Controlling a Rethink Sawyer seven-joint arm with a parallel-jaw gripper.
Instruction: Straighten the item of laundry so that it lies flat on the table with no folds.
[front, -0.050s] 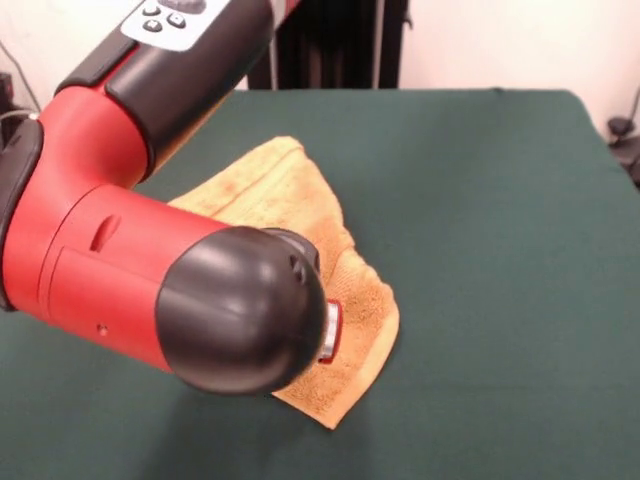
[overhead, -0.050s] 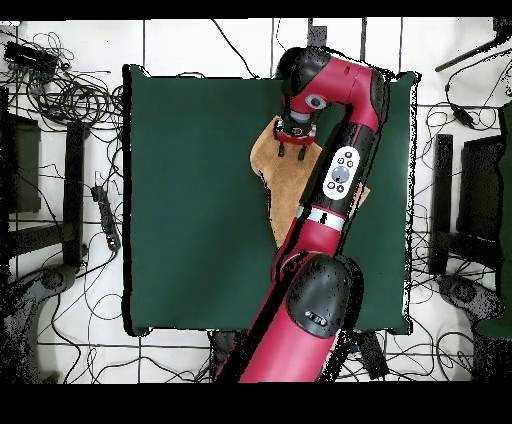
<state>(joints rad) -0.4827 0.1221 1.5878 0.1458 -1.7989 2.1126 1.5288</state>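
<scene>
one gripper (overhead, -0.050s: 293, 141) low over the orange towel (overhead, -0.050s: 275, 175), openness impossible to tell, green table (overhead, -0.050s: 190, 180) beneath

The towel (front, -0.050s: 300, 215) lies on the table (front, -0.050s: 480, 220) (partly under the arm (front, -0.050s: 150, 270)).

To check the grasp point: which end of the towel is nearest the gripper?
The towel end farthest from the robot's base; the gripper is above it, the other end lies under the arm.
</scene>
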